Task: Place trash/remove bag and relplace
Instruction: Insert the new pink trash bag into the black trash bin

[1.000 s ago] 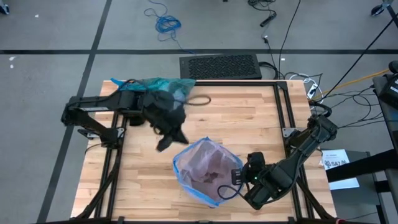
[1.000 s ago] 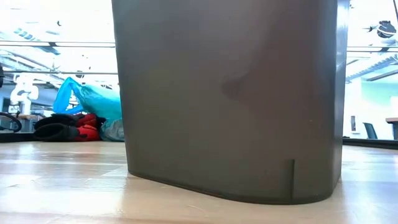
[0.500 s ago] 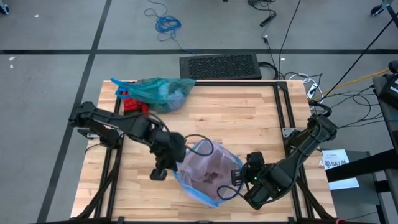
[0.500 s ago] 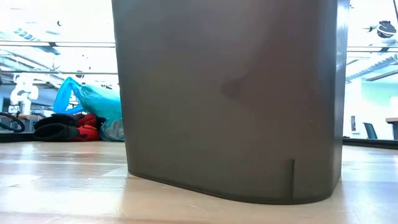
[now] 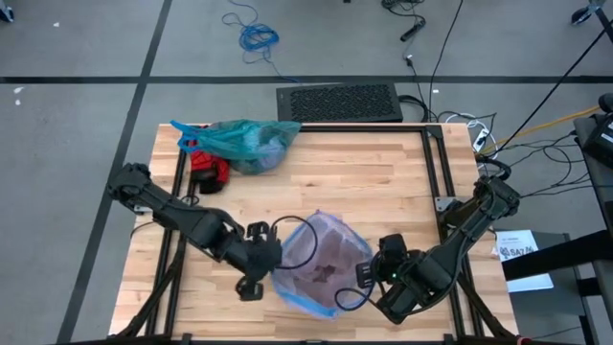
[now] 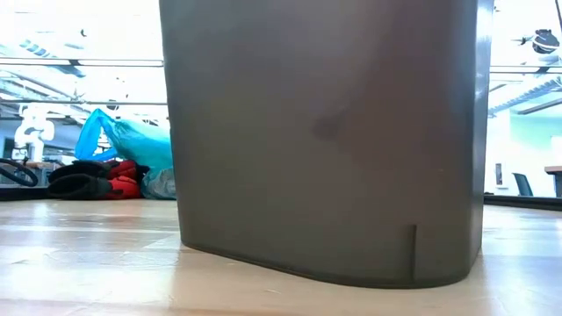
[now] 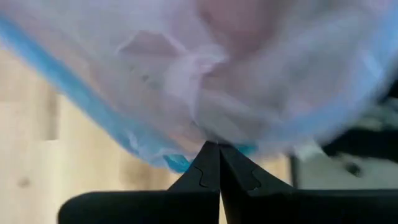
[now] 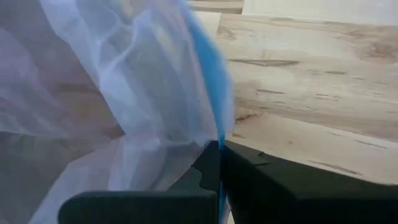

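Pinching the pink bag's (image 5: 321,264) blue rim – right gripper only, left gripper (image 5: 271,261) empty on the opposite side; teal bag (image 5: 241,142) well apart.

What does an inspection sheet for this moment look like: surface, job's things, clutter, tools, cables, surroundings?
Surface: wooden table, mostly bare.
Job's things: teal bag lies bunched at the far left corner; dark bin stands near the front, lined with a pink bag with a blue edge.
Clutter: red and black item beside the teal bag.
Tools: left tool shut at the pink bag's blue edge on the bin's left side; right tool shut on the pink bag's edge on the right side.
Cables: blue cable and black leads on the floor; a thin black cable loops over the bin.
Surroundings: black grille behind the table.
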`<state>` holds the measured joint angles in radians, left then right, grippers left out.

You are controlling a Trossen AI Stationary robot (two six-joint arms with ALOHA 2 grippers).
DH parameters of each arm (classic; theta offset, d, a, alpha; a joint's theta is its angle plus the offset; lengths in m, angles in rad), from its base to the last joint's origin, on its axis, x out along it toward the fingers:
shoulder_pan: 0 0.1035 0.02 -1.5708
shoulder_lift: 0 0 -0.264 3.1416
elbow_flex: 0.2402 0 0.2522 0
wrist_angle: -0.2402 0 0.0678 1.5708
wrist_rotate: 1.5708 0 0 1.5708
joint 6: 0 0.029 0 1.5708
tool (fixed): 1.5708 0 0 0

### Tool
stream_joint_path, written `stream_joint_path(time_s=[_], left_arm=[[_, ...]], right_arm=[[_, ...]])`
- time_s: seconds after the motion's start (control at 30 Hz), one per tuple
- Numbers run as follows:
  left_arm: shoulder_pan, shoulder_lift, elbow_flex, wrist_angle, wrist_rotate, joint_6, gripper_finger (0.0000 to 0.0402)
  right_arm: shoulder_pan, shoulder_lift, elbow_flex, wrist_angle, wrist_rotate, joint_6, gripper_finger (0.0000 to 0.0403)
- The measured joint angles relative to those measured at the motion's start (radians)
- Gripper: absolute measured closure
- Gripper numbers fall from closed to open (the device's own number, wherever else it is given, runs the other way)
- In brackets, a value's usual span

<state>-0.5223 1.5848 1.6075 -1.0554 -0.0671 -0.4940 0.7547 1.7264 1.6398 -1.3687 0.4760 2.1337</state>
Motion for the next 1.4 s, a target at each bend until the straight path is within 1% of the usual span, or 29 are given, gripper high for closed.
stream_joint_path(time_s=[0.07,0.1,0.17,0.3,0.47,0.57,0.67,0.8,0.9,1.1,1.27,1.33,1.4], left_arm=[[-0.004,0.020,-0.008,0.001,-0.073,-0.034,0.0402],[-0.004,0.031,-0.013,0.001,-0.094,-0.051,0.0402],[-0.007,0.052,-0.030,0.010,-0.114,-0.073,0.0402],[-0.038,0.059,-0.079,0.063,-0.124,-0.081,0.0402],[-0.086,0.056,-0.081,0.061,-0.139,-0.110,0.0402],[-0.123,0.056,-0.073,0.073,-0.155,-0.162,0.0402],[-0.166,0.056,-0.077,0.109,-0.202,-0.187,0.0402],[-0.204,0.054,-0.079,0.092,-0.285,-0.261,0.0402],[-0.235,0.022,-0.080,0.093,-0.324,-0.286,0.0401],[-0.268,-0.038,-0.080,0.067,-0.318,-0.295,0.0402],[-0.293,-0.146,-0.080,0.037,-0.316,-0.364,0.0402],[-0.299,-0.191,-0.080,0.051,-0.321,-0.364,0.0401],[-0.295,-0.228,-0.080,0.110,-0.369,-0.323,0.0402]], right_arm=[[0.000,0.000,0.000,-0.001,0.008,0.004,0.0403],[0.000,0.000,0.000,-0.002,0.020,0.004,0.0403],[0.000,0.000,0.000,-0.009,0.043,0.000,0.0403],[0.000,0.000,0.000,-0.016,0.052,-0.020,0.0403],[0.003,0.000,0.000,-0.019,0.058,-0.033,0.0403],[0.012,0.000,0.000,-0.017,0.075,-0.030,0.0403],[0.026,0.000,0.000,-0.016,0.076,-0.020,0.0403],[0.060,0.012,0.000,-0.016,0.083,0.028,0.0403],[0.082,0.035,0.000,-0.035,0.084,0.073,0.0403],[0.093,0.064,0.000,-0.012,0.101,0.108,0.0403],[0.093,0.069,0.000,-0.009,0.104,0.105,0.0403],[0.093,0.069,0.000,-0.010,0.105,0.105,0.0403],[0.093,0.069,0.000,-0.011,0.106,0.103,0.0403]])
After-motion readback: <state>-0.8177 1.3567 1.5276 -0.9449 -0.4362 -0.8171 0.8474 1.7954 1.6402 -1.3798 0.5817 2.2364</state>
